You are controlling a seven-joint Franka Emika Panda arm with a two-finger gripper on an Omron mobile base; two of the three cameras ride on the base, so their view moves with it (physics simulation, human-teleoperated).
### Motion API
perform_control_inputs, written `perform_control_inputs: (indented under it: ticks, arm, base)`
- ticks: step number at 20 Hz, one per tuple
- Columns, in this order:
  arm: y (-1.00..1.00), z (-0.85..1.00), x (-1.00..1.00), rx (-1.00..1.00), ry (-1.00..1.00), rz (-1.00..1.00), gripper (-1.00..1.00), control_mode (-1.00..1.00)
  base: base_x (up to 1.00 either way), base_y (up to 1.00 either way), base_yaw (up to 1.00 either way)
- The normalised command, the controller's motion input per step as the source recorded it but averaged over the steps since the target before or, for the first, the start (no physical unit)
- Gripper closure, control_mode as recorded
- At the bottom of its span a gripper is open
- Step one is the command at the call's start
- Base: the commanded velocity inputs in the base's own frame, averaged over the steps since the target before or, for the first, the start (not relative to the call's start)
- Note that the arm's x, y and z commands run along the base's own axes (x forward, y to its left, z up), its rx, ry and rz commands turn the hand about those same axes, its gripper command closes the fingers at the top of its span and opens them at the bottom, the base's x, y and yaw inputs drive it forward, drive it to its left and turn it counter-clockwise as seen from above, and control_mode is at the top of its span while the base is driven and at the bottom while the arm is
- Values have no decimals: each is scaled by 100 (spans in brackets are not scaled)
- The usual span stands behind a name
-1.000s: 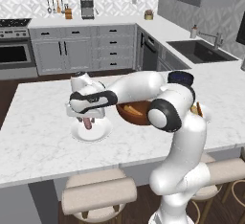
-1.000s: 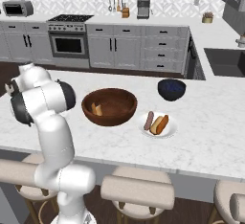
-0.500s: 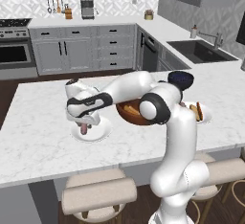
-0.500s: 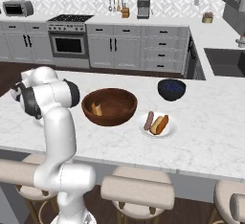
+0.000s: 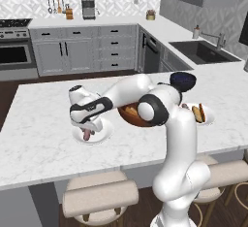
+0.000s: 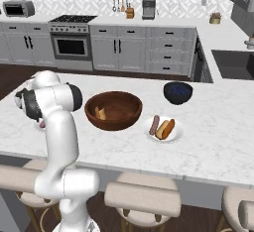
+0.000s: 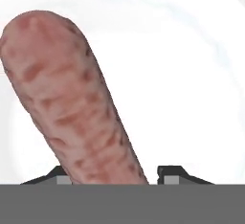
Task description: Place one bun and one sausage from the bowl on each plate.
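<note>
My gripper (image 5: 88,127) hangs just over the left white plate (image 5: 102,135), shut on a pinkish-brown sausage (image 5: 87,135) whose free end points down at the plate. In the hand view the sausage (image 7: 76,98) runs up from between the fingertips (image 7: 173,173) across the white plate (image 7: 191,84). The brown wooden bowl (image 6: 113,110) stands mid-counter with a bun (image 6: 100,113) inside. To its right, the second plate (image 6: 174,136) carries a sausage (image 6: 155,125) and a bun (image 6: 166,128). My arm covers most of the left plate (image 6: 37,125) in the right base view.
A small dark blue bowl (image 6: 177,92) stands behind the right plate. The counter's front edge runs above several stools (image 5: 94,199). A sink (image 5: 202,51) sits in the counter at the back right.
The hand has come down with the sausage, from a little above the left plate to just over its surface. Bowl and right plate are unmoved.
</note>
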Motion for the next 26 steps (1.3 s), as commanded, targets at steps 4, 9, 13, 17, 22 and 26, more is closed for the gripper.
perform_control_inputs:
  ticks: [4, 9, 13, 17, 22, 26]
  arm:
    - [-7, 32, 0, 5, -3, 0, -100, -100]
    - [-6, 63, -13, 2, -1, 0, -100, -100]
    - [-64, 100, -77, 9, -1, 0, -100, -100]
    - [-100, 100, -50, 20, 0, 0, -100, -100]
    - [-100, 78, 11, 13, 4, 3, -100, -100]
    - [-100, 16, 27, 1, 2, 23, -100, -100]
  base:
    - [0, 0, 0]
    - [0, 0, 0]
    - [0, 0, 0]
    - [0, 0, 0]
    - [0, 0, 0]
    - [0, 0, 0]
